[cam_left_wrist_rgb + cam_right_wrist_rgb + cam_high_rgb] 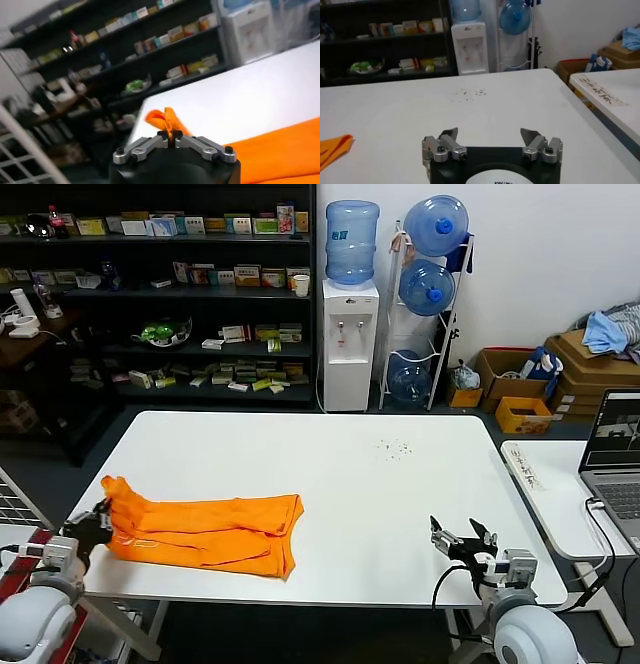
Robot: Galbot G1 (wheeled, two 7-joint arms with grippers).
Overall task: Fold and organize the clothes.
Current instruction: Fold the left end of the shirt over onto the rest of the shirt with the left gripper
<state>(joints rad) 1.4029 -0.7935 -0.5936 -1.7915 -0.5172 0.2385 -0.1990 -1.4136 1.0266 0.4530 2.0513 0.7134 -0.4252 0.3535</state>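
Note:
The bright orange T-shirt [205, 529] lies folded into a long band on the near left of the white table [330, 474]. No readable lettering shows on the shirt. My left gripper [97, 522] is at the shirt's left end, shut on a pinch of orange cloth [167, 120] that sticks up between its jaws. The band runs off to the right in the left wrist view [280, 150]. My right gripper [463, 541] is open and empty over the near right of the table, well apart from the shirt. A corner of the shirt [332, 147] shows in the right wrist view.
A second white table with a laptop [615, 449] stands to the right. Dark shelves [160, 294], a water dispenser [350, 334] and cardboard boxes with blue cloth [605, 334] are beyond the far edge. Small dark specks [393, 448] dot the table.

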